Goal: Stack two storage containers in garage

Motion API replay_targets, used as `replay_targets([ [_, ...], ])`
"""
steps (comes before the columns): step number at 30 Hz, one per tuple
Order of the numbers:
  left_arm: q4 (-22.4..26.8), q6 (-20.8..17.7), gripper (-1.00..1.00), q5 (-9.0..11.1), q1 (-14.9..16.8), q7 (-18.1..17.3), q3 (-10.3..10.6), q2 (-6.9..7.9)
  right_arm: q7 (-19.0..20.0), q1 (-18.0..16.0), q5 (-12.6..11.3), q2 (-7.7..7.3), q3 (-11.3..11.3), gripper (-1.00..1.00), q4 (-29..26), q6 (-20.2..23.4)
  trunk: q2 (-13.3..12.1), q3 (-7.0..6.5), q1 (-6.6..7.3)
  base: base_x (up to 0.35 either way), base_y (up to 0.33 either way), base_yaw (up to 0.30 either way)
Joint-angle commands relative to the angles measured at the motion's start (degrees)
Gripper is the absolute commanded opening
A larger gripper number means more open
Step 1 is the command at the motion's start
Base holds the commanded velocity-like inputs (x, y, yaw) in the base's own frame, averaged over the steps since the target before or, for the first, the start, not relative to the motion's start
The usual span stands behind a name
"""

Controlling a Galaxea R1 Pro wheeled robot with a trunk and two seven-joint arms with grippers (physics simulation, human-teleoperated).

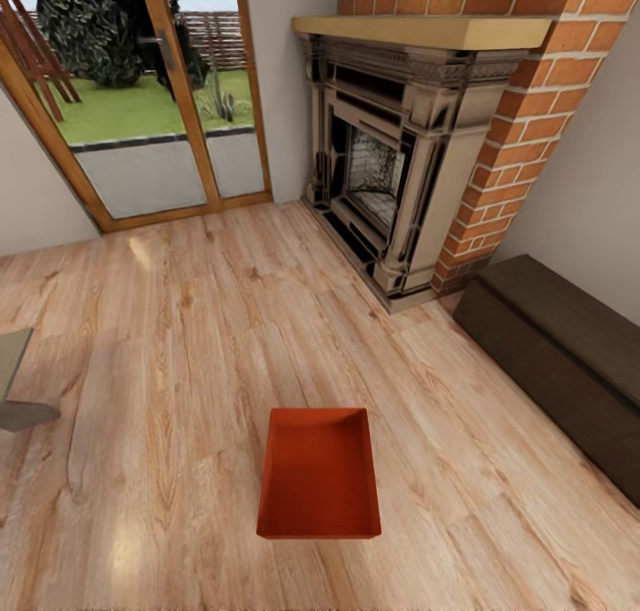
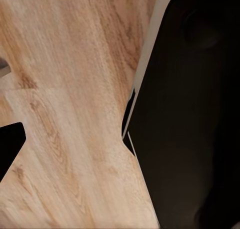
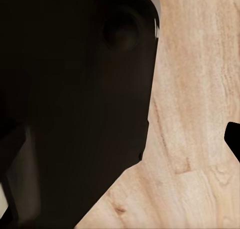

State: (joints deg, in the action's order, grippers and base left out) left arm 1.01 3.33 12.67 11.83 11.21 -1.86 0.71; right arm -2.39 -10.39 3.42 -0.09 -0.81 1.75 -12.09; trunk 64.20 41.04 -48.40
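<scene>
A single red-orange storage box [image 1: 320,474] is seen lying on the light wood plank floor [image 1: 178,344] of the living room, near the lower middle of the head view. It is rectangular, lidless and thin-walled, and nothing is seen inside it. Beyond it a fireplace [image 1: 382,171] is set into a red brick chimney [image 1: 524,122], with a greyish-beige ornate metal surround and a pale wooden mantel. A long, low dark brown bench [image 1: 560,362] is placed along the right-hand wall, and glazed wooden doors [image 1: 142,95] are seen at the back left, with grass showing through the glass. In both wrist views, grained planks are partly covered by a smooth black rounded robot body [image 2: 190,119]. Whether the grippers are apart or together cannot be told.
</scene>
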Motion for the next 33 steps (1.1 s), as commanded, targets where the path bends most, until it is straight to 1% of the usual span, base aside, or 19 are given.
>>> replay_targets([
  [1,0.0,0.2,1.0,0.2,0.0,0.0,-0.2,-0.01,-0.2,-0.1,0.4,0.0,-0.1,1.0,0.2,-0.3,0.0,0.13,0.0,0.0,0.0,0.0],
  [33,-0.1,0.2,1.0,0.2,0.0,0.0,-0.2,-0.01,-0.2,-0.1,0.4,0.0,-0.1,1.0,0.2,-0.3,0.0,3.1,0.0,0.0,0.0,0.0],
])
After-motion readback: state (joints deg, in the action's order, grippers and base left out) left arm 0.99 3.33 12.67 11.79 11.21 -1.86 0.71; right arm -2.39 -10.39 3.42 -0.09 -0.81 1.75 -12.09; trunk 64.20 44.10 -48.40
